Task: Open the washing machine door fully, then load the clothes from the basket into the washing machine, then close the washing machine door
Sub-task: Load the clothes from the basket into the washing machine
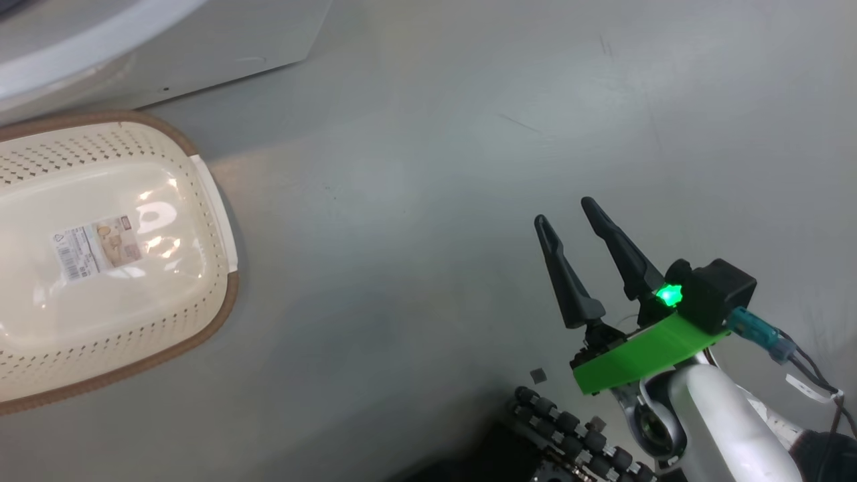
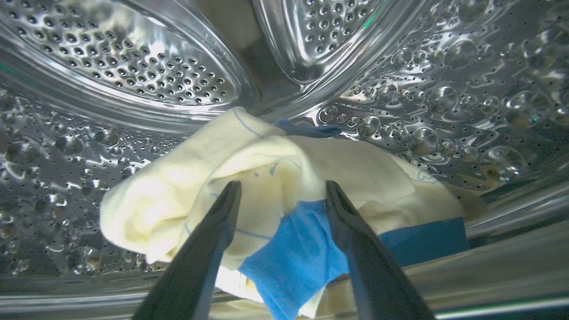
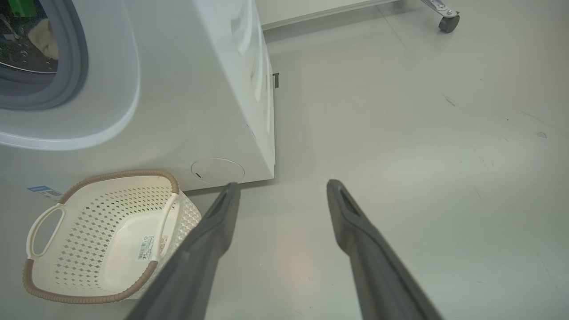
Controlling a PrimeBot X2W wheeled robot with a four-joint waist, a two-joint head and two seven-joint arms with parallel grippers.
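The clothes [image 2: 284, 178] lie heaped low in the dimpled drum [image 2: 444, 89] of the washing machine [image 3: 200, 89], with the blue patch nearest the front lip. The left pincer [image 2: 281, 190] straddles them, fingers spread, gripping nothing. It should probably draw straight back so that it does not snag that blue cloth. The basket [image 1: 231, 301] sits on the floor [image 1: 469, 134], its stickered bottom bare. The right pincer [image 1: 566, 211], also released, hovers well apart from it.

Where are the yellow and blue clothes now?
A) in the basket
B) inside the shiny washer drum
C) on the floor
B: the pale cream-yellow soft garments with blue trim lie on the dimpled steel drum, in front of the open left end effector.
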